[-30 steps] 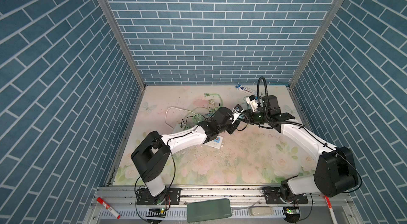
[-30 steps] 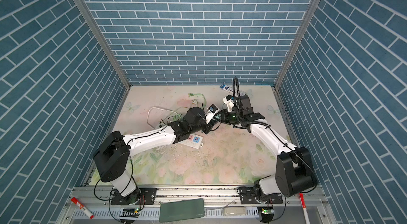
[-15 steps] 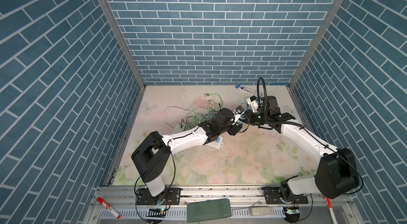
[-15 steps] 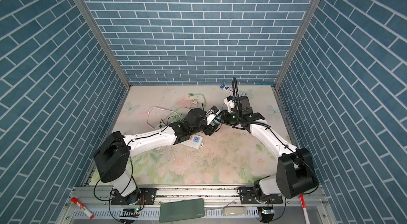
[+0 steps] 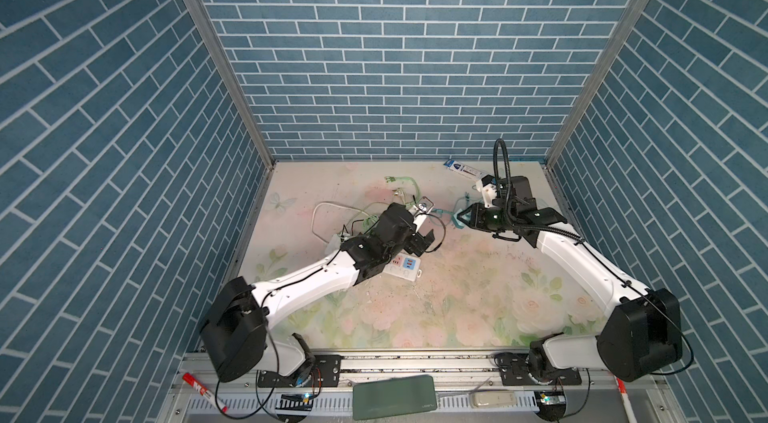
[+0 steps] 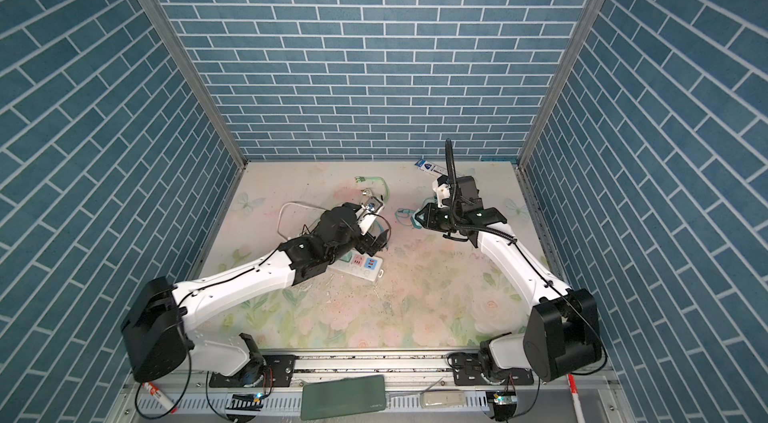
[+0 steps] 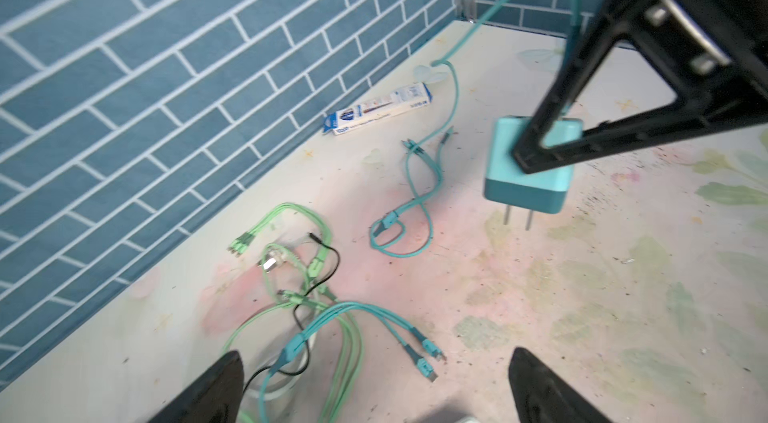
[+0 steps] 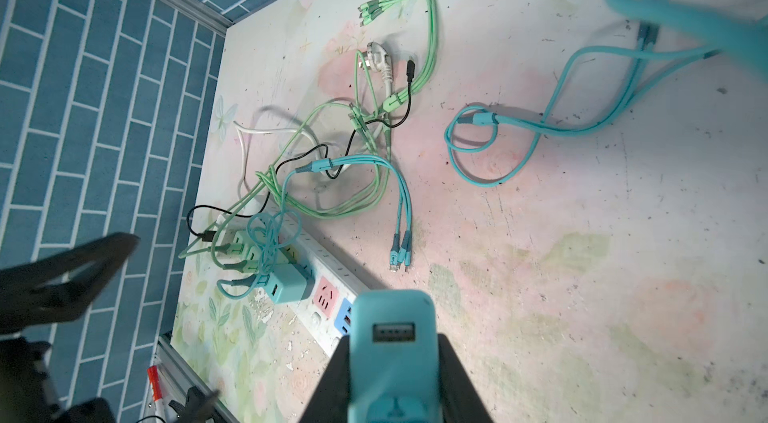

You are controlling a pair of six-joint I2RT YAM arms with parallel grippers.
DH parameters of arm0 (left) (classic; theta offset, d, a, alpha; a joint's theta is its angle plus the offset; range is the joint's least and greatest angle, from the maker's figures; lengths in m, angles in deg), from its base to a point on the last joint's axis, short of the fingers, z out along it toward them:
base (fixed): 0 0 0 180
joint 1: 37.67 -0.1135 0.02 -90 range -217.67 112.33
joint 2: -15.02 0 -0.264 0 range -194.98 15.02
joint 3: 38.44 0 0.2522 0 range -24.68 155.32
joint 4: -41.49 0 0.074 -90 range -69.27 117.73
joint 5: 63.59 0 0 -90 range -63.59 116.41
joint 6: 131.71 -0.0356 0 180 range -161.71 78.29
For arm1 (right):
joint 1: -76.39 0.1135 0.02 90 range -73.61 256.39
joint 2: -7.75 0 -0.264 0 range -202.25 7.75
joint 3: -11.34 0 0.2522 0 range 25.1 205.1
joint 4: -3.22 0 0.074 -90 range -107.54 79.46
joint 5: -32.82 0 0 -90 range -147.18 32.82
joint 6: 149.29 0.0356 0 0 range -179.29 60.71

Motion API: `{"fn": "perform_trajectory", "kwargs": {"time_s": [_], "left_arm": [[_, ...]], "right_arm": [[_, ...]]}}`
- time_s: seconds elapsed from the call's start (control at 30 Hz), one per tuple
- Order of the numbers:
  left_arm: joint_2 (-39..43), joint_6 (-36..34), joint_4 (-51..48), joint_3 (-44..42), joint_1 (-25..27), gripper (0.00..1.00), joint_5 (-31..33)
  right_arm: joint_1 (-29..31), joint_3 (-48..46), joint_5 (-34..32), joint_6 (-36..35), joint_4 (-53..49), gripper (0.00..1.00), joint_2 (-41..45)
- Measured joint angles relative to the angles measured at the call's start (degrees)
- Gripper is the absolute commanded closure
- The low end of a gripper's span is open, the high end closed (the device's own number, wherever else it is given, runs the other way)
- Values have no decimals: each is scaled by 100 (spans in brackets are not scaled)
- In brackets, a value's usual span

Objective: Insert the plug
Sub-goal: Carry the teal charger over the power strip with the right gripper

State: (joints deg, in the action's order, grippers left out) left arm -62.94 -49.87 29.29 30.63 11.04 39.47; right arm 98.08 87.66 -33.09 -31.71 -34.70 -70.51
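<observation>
**Teal charger now held by the right tool alone**

Obs.: within the last second the left tool [image 7: 376, 358] went from about half open to fully apart. Its two black fingertips [image 7: 230, 362] frame the left wrist view with nothing between them but loose cables [image 7: 347, 342] on the worktop [image 7: 540, 296]. In both top views it has also drawn back a little from the mid-worktop meeting point of a second ago.

Right tool [image 8: 392, 337] is clamped on the teal charger [image 7: 528, 188], one finger on each side, per the right wrist view. The charger hangs clear above the worktop, its two metal prongs [image 7: 517, 217] pointing down, a teal cable [image 7: 455, 96] trailing away behind it.

Reading: looks like a finished hand-over, left to right. Insertion itself not yet begun. The white power strip [image 5: 402, 268] lies apart from the charger, and in both top views the left forearm [image 5: 316, 275] covers most of it. The right wrist view shows a free pink socket [image 8: 326, 296] beside a second teal adapter [image 8: 286, 283] already seated.

Next, probably: carry the charger over that socket with prongs square to the slots. Risks: the left arm over the strip crowds the approach; the trailing cable may drag.
</observation>
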Motion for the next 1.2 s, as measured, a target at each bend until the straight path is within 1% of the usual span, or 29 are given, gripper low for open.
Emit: {"fn": "perform_trajectory", "kwargs": {"time_s": [0.13,0.27,0.4,0.6,0.8,0.93,1.2], "left_arm": [[586,11,-186,-280,-83,0,341],[1113,131,-409,-584,-96,0,737],[1665,315,-656,-927,-129,0,1078],[2358,708,-1200,-1233,-157,0,1690],[2669,1067,-1777,-1274,-195,0,2376],[2951,1207,-1937,-1414,-199,0,2621],[3620,1491,-2146,-1779,-210,0,2940]], "right_arm": [[70,44,297,-442,-111,100,-7],[232,138,584,-1047,-120,100,-149],[656,251,649,-1764,-122,100,-531],[1558,621,251,-2669,-177,100,-1121],[2164,828,-319,-3484,-4,100,-1471],[2393,883,-503,-3827,94,100,-1744],[2629,1172,-785,-4197,245,100,-2197]]}}
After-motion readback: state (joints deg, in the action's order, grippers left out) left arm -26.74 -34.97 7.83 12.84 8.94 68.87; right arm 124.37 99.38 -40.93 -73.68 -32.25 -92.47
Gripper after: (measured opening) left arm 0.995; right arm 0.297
